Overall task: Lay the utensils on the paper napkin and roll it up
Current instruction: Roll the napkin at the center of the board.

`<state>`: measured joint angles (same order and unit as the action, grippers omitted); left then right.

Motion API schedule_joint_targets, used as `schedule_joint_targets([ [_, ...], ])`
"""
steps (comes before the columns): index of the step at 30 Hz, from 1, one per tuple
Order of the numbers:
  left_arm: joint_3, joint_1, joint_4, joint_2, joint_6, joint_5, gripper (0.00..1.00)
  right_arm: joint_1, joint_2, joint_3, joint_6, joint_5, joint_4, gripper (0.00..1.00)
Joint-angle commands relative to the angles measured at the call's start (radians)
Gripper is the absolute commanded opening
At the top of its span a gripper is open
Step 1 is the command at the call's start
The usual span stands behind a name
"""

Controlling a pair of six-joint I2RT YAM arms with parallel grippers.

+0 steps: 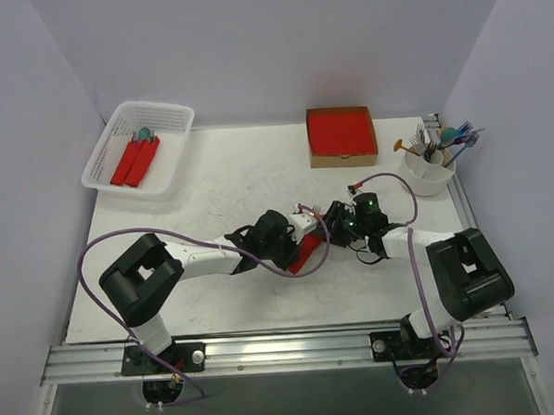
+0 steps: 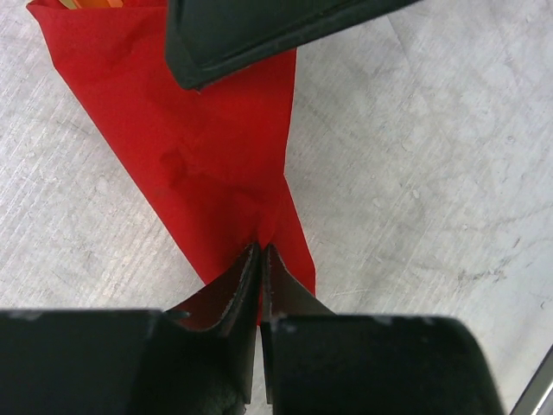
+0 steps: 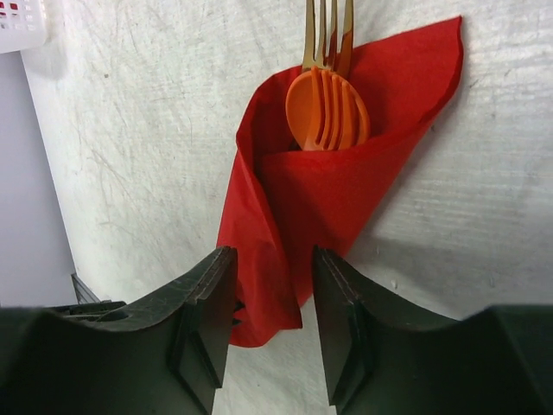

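Left wrist view: grips napkin [image 2: 199, 147] tail in left gripper [image 2: 259, 252], jaws pressed together on the paper, low over the desk [image 2: 415, 173]. From right wrist: keeps right gripper [image 3: 272, 259] jaws apart, clasping nothing, flanking the napkin's lower fold; cannot tell if touching. Just beyond, wrapped cone-like around orange spoon [image 3: 301, 108] and fork [image 3: 333, 43], heads poking out the open end. From above: lies mid-desk between both grippers. Farther back: basket [image 1: 160, 109] with red rolls [image 1: 135, 161] left, box [image 1: 342, 158] of red sheets centre, cup [image 1: 427, 176] of utensils [image 1: 445, 138] right.
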<state>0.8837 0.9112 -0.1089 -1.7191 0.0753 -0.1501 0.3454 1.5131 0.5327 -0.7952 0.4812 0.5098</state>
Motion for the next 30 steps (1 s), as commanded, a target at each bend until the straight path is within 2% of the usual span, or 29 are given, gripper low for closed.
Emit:
schedule_joint_targets([
  [1,0.041,0.005,0.000,-0.013,0.007,-0.025,0.11,-0.005,-0.059,-0.016,0.005,0.022,-0.013,0.39],
  [5,0.041,0.005,0.002,-0.014,0.009,-0.025,0.11,-0.005,-0.065,-0.023,0.002,0.026,-0.010,0.12],
  [8,0.044,0.006,0.003,-0.008,0.012,-0.016,0.11,-0.005,-0.077,-0.030,0.001,0.027,-0.013,0.00],
  [10,0.047,0.005,0.009,-0.002,0.017,-0.008,0.16,-0.005,-0.086,-0.031,0.001,0.023,-0.019,0.00],
  [12,0.049,0.005,0.017,0.019,0.030,0.007,0.24,-0.005,-0.090,-0.031,0.001,0.017,-0.027,0.00],
  [13,0.044,0.006,0.020,0.029,0.035,0.021,0.38,-0.005,-0.090,-0.030,0.002,0.016,-0.034,0.00],
  [16,0.035,0.005,0.034,0.084,0.049,0.043,0.54,-0.005,-0.088,-0.030,0.001,0.011,-0.036,0.00],
  [23,0.092,-0.009,0.107,0.174,0.060,0.132,0.62,-0.002,-0.105,-0.046,-0.002,0.002,-0.036,0.00],
  [30,0.275,-0.093,0.239,0.098,0.057,0.060,0.63,0.007,-0.111,-0.077,0.001,-0.004,-0.024,0.00],
])
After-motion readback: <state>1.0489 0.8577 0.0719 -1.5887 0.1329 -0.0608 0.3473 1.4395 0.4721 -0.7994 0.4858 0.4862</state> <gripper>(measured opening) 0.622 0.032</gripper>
